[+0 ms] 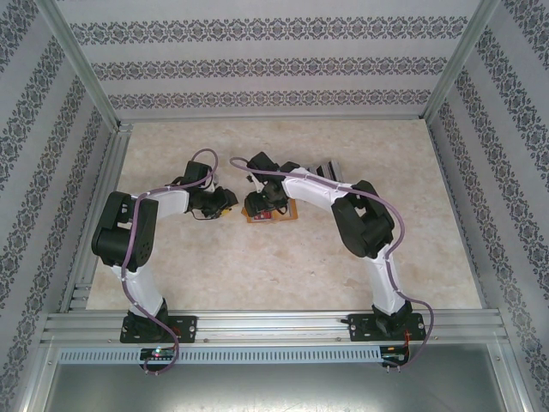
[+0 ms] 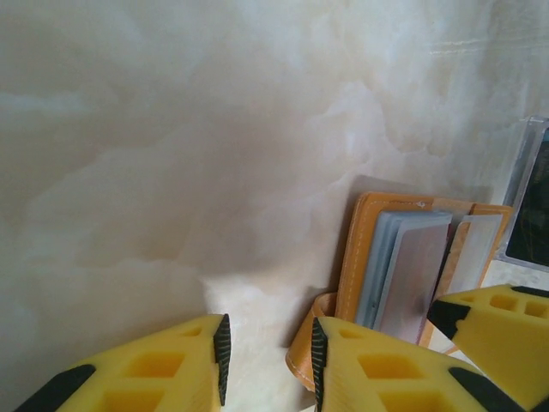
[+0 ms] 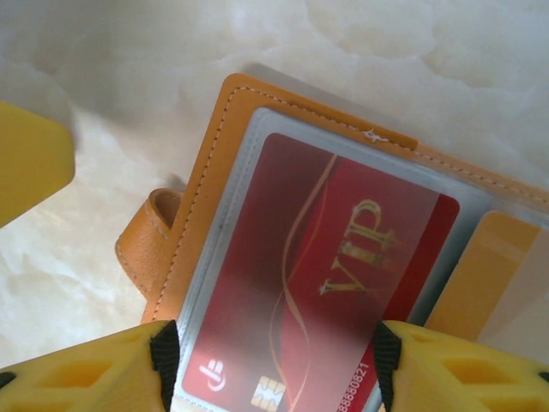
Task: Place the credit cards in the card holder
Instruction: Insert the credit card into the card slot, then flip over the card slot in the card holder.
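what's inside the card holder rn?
A red VIP card lies in the top clear sleeve of the open card holder. What's under it is covered, so other cards there can't be seen.

**Occluded and Cropped Areas**

In the top view, the right arm (image 1: 364,223) is covering part of the card holder (image 1: 290,213) and is hiding much of the credit cards (image 1: 328,166). At this size you are not resolving any card print. In the right wrist view, the bottom edge is cutting off the red VIP card (image 3: 326,275) and its number.
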You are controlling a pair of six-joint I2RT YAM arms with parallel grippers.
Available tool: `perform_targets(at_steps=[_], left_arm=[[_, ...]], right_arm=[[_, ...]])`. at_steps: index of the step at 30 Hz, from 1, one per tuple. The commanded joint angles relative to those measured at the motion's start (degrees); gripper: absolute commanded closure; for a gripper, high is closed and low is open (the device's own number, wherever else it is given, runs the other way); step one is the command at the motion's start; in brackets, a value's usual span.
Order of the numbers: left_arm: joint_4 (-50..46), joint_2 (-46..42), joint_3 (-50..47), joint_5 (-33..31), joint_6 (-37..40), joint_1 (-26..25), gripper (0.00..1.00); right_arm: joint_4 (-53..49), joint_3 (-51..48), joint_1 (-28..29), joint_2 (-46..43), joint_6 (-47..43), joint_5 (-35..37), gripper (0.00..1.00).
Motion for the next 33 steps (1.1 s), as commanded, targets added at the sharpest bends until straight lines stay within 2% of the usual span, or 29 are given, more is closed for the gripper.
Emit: perform_targets(at_steps=[1,20,33], left_arm=[[2.03,-1.61,-0.36,0.58,-0.49,0.40,0.66],[2.61,-0.52,-0.75,0.93,-0.15,0.40,0.66],[2.87,-0.43,-0.78,1.11,-0.21,0.40,0.66]], right_arm=[[-3.46,2.74,0.88,1.36,-1.28,3.24,0.34],[-6.38,5.99,2.36,5.20,-1.80,7.45,0.30],[-1.69,2.19,1.55,1.31,-0.31,2.17,0.41]])
